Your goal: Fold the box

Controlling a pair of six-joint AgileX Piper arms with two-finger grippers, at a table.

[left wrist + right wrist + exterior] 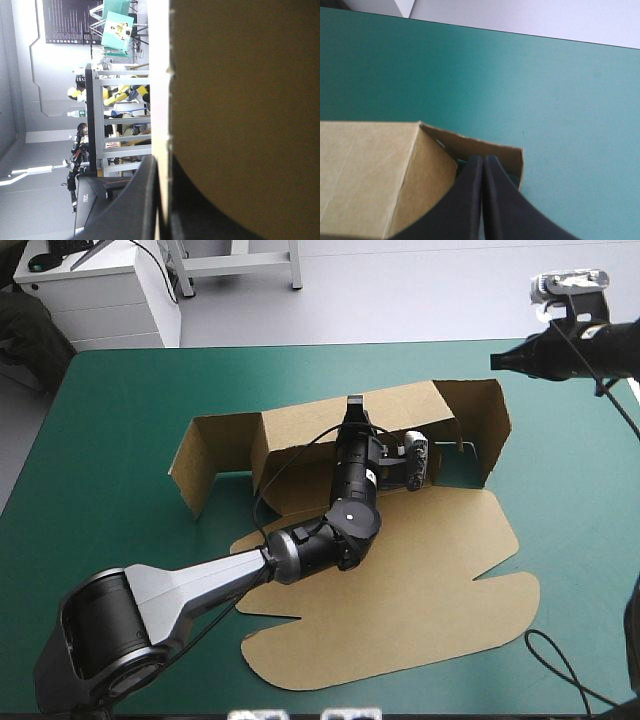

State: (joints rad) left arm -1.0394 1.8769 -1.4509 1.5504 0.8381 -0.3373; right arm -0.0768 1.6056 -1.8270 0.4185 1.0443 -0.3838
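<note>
The brown box point(420, 580) lies mid-table with its lid panel flat toward the near edge. Its back wall point(300, 435) and right side wall point(490, 425) stand raised, and a left flap point(205, 455) angles outward. My left gripper point(353, 405) reaches over the box to the top edge of the back wall. In the left wrist view the board point(250, 100) fills one side, and the left gripper point(162, 200) is shut on its edge. My right gripper point(497, 361) hangs above the box's far right corner. It is shut on nothing point(482, 162), with the right wall's corner point(485, 147) just below it.
The teal-green cover point(120, 410) shows on all sides of the box, widest at the left and the right. A white cabinet point(100, 290) stands beyond the table's far left corner.
</note>
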